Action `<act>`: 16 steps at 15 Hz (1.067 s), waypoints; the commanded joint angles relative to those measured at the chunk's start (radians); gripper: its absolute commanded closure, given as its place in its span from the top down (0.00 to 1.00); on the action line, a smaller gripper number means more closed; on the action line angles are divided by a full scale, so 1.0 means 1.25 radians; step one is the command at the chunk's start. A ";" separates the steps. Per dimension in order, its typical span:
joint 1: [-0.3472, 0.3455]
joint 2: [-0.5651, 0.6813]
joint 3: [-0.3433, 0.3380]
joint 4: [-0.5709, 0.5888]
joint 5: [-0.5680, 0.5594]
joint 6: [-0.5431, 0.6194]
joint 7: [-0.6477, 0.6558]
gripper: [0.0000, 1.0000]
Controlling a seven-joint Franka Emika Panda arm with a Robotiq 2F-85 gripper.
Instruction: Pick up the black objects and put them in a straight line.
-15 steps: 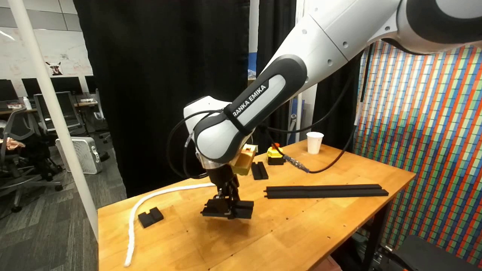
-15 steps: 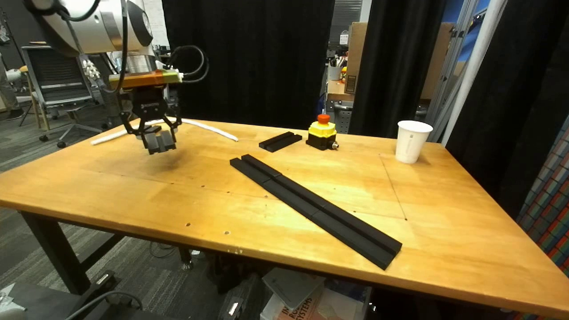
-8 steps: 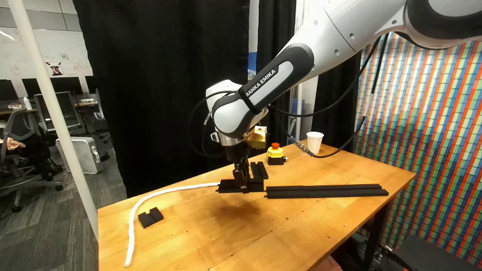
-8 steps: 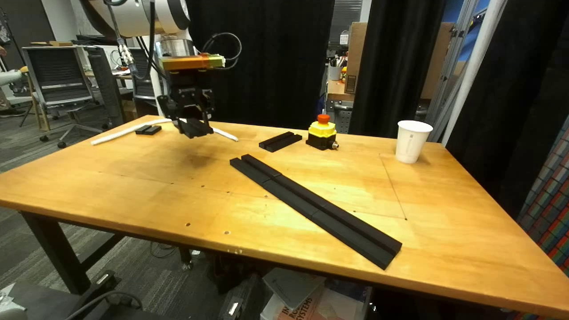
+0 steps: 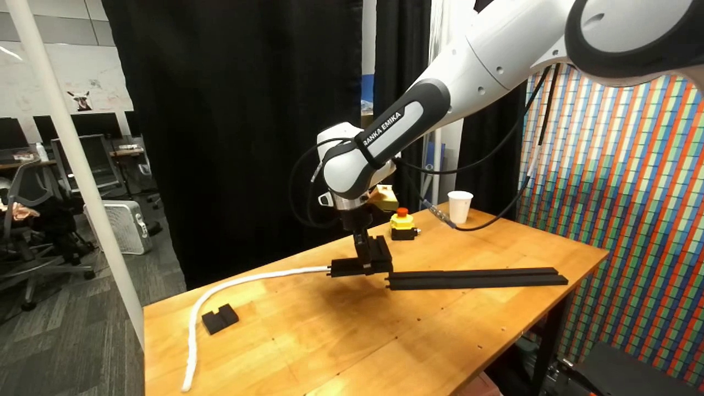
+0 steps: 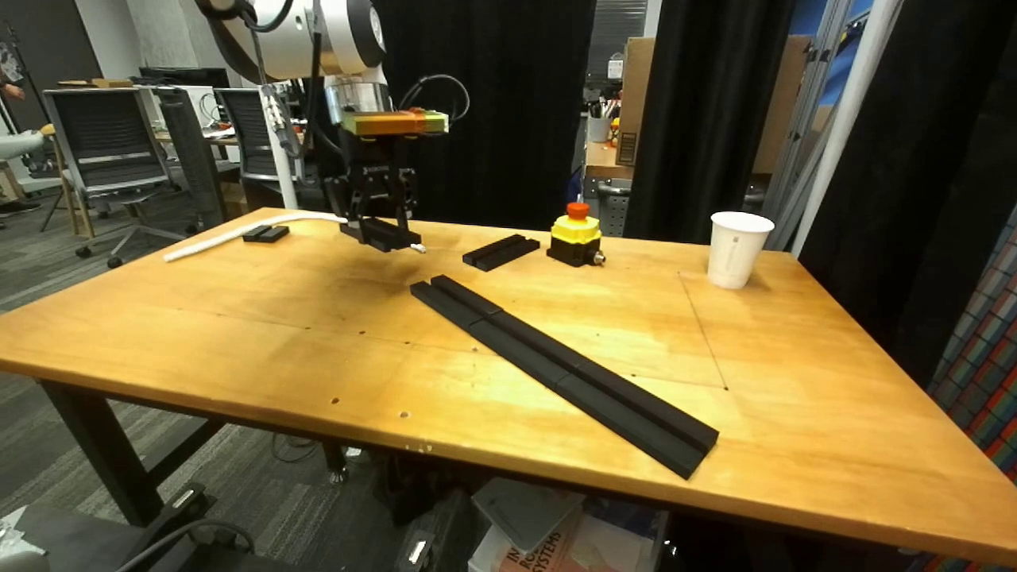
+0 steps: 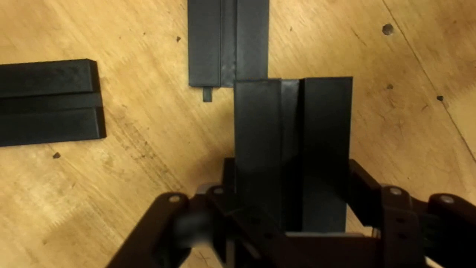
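My gripper [image 7: 293, 178] grasps 1 black bar [image 7: 292, 141] by its long sides, held above the table [image 6: 794, 318], near the end of the strip [image 6: 548, 361] of 3 joined bars. 1 loose bar [image 6: 501, 253] lies flat near the yellow button box [image 6: 575, 235].

One black bar [image 7: 292, 145] hangs aloft, others [image 6: 556, 365] lie flat.

White, Black and Wired

My arm [image 5: 465, 66] is smooth and white, with dark panels [image 5: 433, 93] and round screw recesses [image 5: 499, 70]. A black strap [image 5: 369, 150] sits beside white lettering [image 5: 381, 129], "RANKA EMIKA." Black cables [image 5: 440, 172] loop off me, one bearing a silvery connector [image 5: 438, 213]. My black, jointed claw [image 6: 383, 231], under a yellow-orange case [image 6: 389, 122], shows round pale screw heads [image 7: 395, 191].
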 commanded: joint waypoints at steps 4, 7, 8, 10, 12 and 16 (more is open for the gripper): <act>-0.031 0.121 -0.007 0.127 0.015 -0.014 -0.072 0.46; -0.042 0.157 -0.008 0.167 0.025 -0.019 -0.082 0.46; -0.044 0.167 -0.007 0.179 0.030 -0.019 -0.082 0.46; -0.046 0.176 -0.005 0.191 0.039 -0.015 -0.073 0.46; -0.047 0.186 -0.005 0.203 0.044 -0.012 -0.070 0.46; -0.051 0.194 -0.004 0.212 0.063 -0.010 -0.066 0.46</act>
